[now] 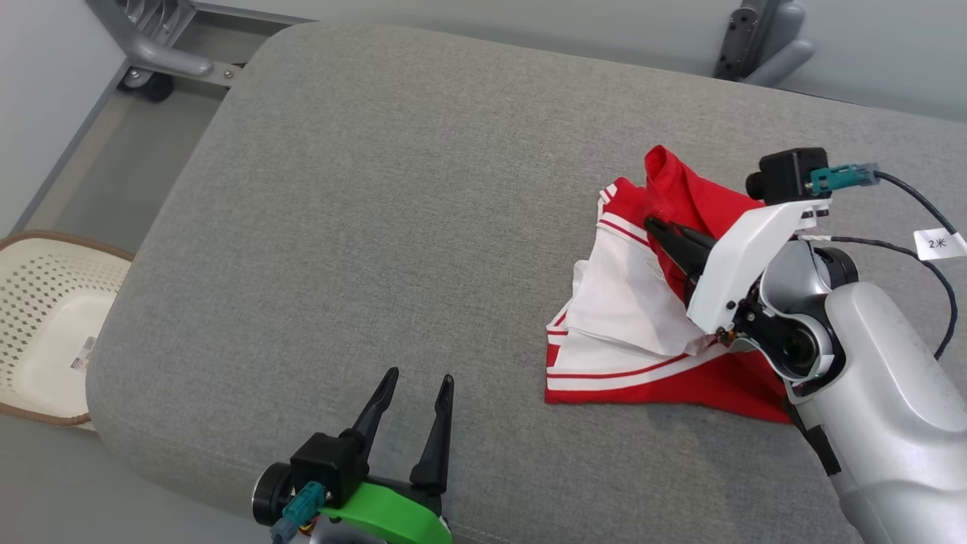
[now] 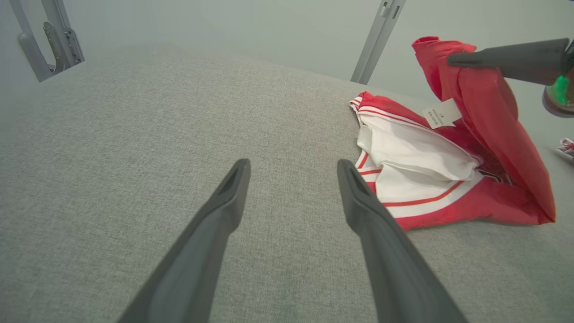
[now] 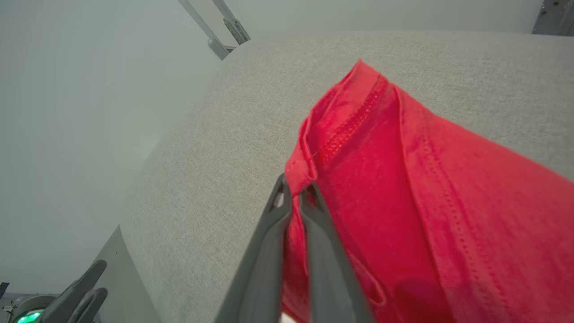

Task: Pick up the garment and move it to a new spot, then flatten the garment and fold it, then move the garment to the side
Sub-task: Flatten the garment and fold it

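left tool [image 1: 421, 375]: spread wide, low | right tool [image 1: 653, 224]: pinched closed, raised

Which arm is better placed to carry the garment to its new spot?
Right. The right gripper is shut on the garment at its red edge, holding it up. The left gripper is open over bare cushion, apart from it.

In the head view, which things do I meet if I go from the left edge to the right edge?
basket → left claw → garment → cable tag
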### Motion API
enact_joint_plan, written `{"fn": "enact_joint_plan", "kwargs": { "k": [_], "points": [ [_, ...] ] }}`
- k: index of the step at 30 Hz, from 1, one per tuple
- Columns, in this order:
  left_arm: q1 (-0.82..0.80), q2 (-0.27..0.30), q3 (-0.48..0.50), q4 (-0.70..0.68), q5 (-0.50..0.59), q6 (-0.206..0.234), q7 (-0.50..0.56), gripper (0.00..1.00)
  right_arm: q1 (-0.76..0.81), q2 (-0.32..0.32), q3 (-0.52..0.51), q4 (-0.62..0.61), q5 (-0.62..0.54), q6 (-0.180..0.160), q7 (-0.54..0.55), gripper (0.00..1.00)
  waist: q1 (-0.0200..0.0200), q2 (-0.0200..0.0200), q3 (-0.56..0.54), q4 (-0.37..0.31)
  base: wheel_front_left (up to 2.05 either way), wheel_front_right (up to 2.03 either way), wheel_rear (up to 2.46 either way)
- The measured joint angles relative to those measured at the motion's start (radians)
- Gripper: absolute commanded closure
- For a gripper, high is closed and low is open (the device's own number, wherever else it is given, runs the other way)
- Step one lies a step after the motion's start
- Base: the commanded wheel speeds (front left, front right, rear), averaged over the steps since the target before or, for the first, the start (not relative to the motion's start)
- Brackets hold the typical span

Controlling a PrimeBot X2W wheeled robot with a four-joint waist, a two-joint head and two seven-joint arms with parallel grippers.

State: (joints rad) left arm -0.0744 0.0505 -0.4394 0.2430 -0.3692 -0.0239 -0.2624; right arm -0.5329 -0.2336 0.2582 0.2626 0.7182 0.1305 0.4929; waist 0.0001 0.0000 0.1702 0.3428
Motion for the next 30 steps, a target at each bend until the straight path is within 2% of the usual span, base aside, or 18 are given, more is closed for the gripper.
{"fn": "enact_joint_plan", "kwargs": {
  "k": [10,11,12,13,20,25,30],
  "points": [
    [-0.009,0.000,-0.010,0.013,-0.010,0.006,0.000,0.00,-0.010,0.042,0.064,0.037,0.011,0.000,0.062,1.00,0.0000,0.0000,0.013,0.047,0.00,0.00,0.00],
    [-0.009,0.000,-0.009,0.016,-0.011,0.007,0.000,0.00,-0.010,0.045,0.072,0.037,0.013,0.000,0.068,0.83,0.0000,0.0000,0.012,0.044,0.00,0.00,0.00],
    [-0.009,0.000,-0.009,0.018,-0.011,0.007,0.000,0.00,-0.009,0.048,0.079,0.036,0.016,0.000,0.068,0.11,0.0000,0.0000,0.012,0.041,0.00,0.00,0.00],
    [-0.009,0.000,-0.009,0.020,-0.011,0.008,0.000,0.00,-0.009,0.052,0.083,0.031,0.021,0.000,0.058,0.00,0.0000,0.0000,0.011,0.036,0.00,0.00,0.00],
    [-0.012,0.000,0.015,0.029,0.008,0.007,0.000,0.00,-0.004,0.058,0.072,-0.056,0.093,0.000,-0.072,0.00,0.0000,0.0000,0.000,-0.022,0.00,0.00,0.00],
    [-0.017,0.000,0.034,0.015,0.031,0.002,0.000,0.00,0.007,-0.019,0.048,-0.107,0.061,0.000,-0.269,0.00,0.0000,0.0000,-0.009,-0.087,0.00,0.00,0.00],
    [-0.021,0.000,0.052,0.003,0.048,-0.003,0.000,0.00,0.056,-0.086,0.047,-0.078,-0.004,0.000,-0.448,0.00,0.0000,0.0000,-0.018,-0.161,0.00,0.00,0.00]
  ]
}}
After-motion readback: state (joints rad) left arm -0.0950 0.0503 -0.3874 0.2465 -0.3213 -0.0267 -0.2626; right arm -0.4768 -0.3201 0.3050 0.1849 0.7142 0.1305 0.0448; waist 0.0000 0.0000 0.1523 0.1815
